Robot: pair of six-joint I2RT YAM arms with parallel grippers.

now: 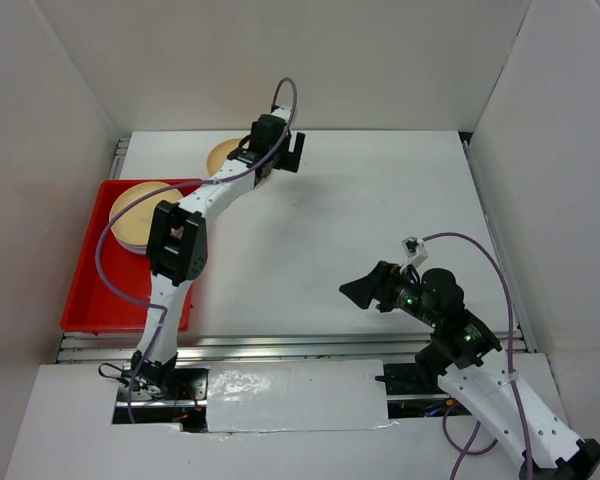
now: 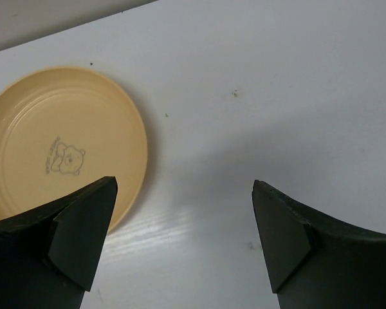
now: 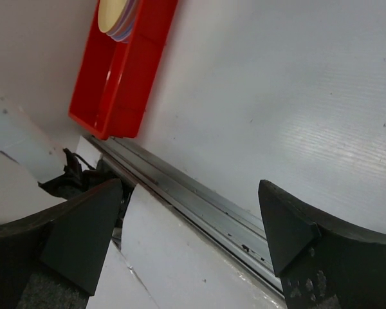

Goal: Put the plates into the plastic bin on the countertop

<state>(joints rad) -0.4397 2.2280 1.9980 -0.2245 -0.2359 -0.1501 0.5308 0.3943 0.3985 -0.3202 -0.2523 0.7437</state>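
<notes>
The white countertop (image 1: 360, 230) sits boxed in by plain white walls, with metal rails (image 1: 280, 345) along its near edge. At the far left lies the red plastic bin (image 1: 85, 300), its long axis running from near to far, and a stack of plates (image 1: 138, 215) with an orange-yellow one on top rests in its far half. The right wrist view shows purple and blue rims under that top plate. Just right of the bin's far corner, a loose plate (image 2: 64, 148) lies flat on the countertop, orange-yellow with a small bear print. It is the only plate seen outside the bin. The left gripper (image 2: 183, 238) hovers above it with jaws spread wide and nothing between them. The plate lies off to the gripper's left, with one finger over its rim and the other over bare surface. The next move probably calls for a shift leftward to straddle that rim. The right gripper (image 1: 365, 292) hangs wide and empty near the front rail, well apart from the plate, so the left arm is far nearer.
</notes>
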